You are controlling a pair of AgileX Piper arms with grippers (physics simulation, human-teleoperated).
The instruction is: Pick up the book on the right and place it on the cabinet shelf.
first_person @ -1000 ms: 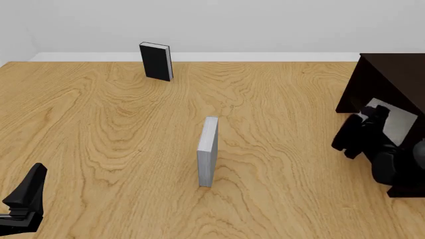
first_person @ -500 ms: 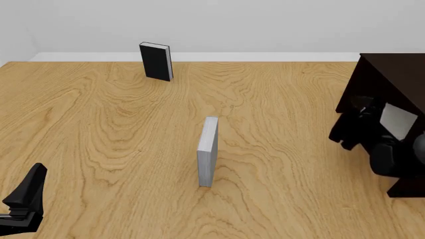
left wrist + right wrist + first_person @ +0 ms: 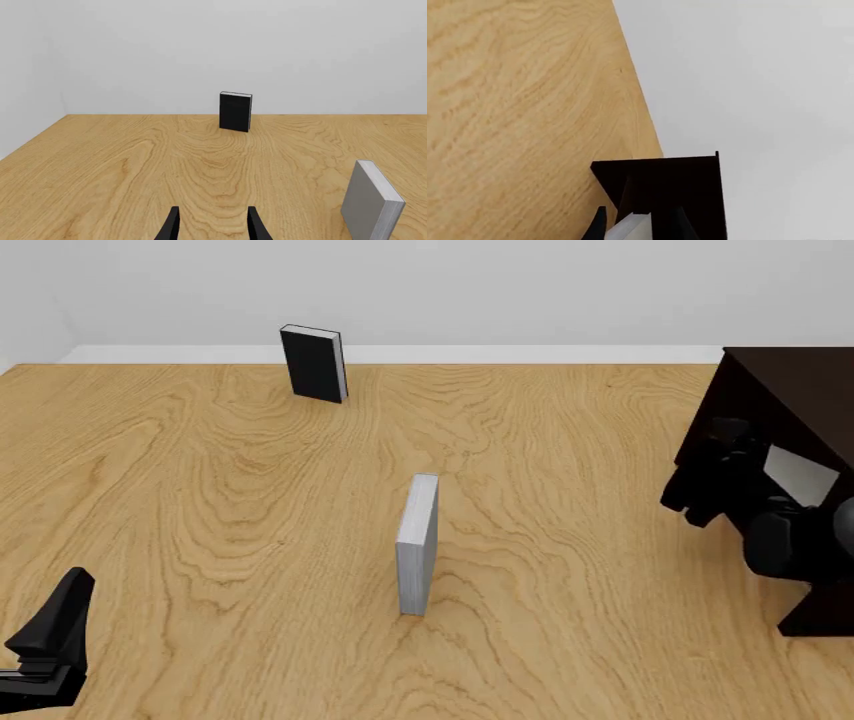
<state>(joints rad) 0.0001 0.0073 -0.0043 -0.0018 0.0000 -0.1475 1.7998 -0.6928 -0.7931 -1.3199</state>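
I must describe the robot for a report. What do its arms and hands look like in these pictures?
Both are plain matte black, with no visible cables or markings. The left hand shows slim, tapered, blade-like fingers. The right hand sits on a chunky, blocky wrist with a rounded joint behind it. Little of either arm is in view.

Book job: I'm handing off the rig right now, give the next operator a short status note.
Right gripper: open, book released, at the cabinet opening on the table's right side.
Left gripper: open, idle near the front left, holding nothing.
Done: book picked up and brought to the cabinet.
Left: back out.
The slim grey book and black book stand untouched.
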